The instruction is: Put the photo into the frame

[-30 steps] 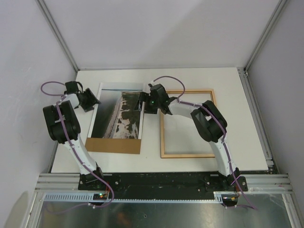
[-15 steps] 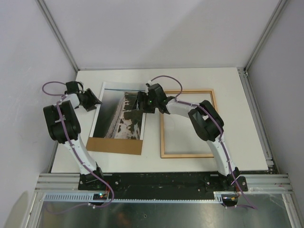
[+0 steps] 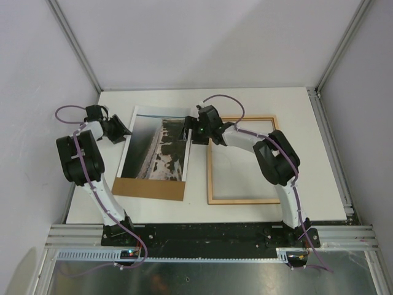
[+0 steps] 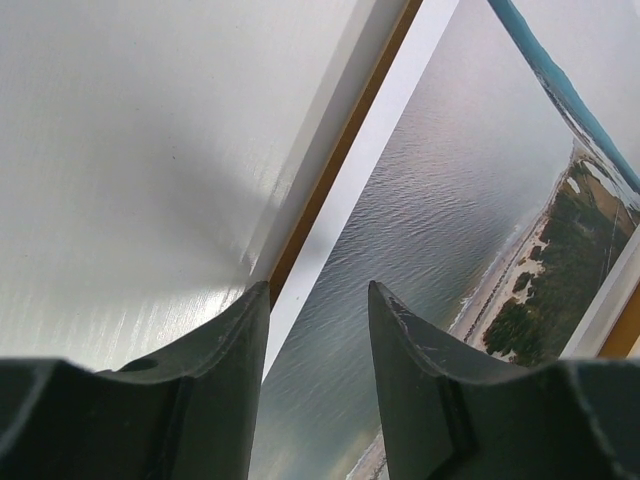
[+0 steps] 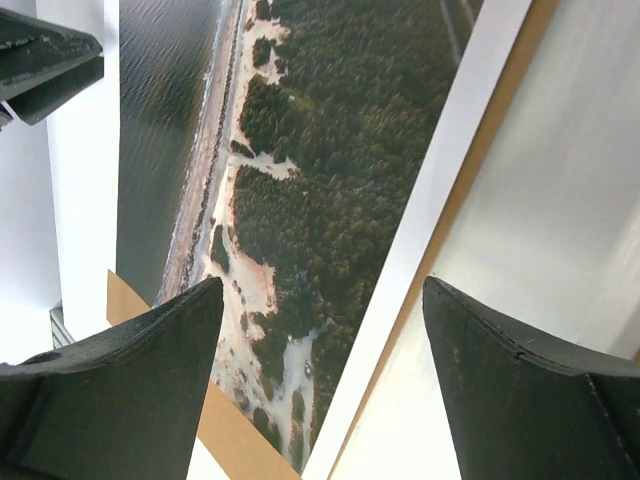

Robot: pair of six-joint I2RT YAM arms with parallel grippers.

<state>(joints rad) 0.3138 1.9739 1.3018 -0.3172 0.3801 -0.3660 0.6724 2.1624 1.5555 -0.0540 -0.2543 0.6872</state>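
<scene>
Photo (image 3: 156, 147), left edge between the spread left jaws, right edge below the wide-spread right jaws

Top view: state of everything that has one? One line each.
photo: flat on the backing board, outside the frame.
backing board: under the photo, near strip exposed.
frame: lying flat, empty, right of the photo.
left gripper: jaws apart at the photo's left edge.
right gripper: jaws wide open over the photo's right edge.

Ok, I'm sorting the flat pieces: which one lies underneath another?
The brown backing board, showing beneath the photo; the frame lies apart, on the right.
</scene>
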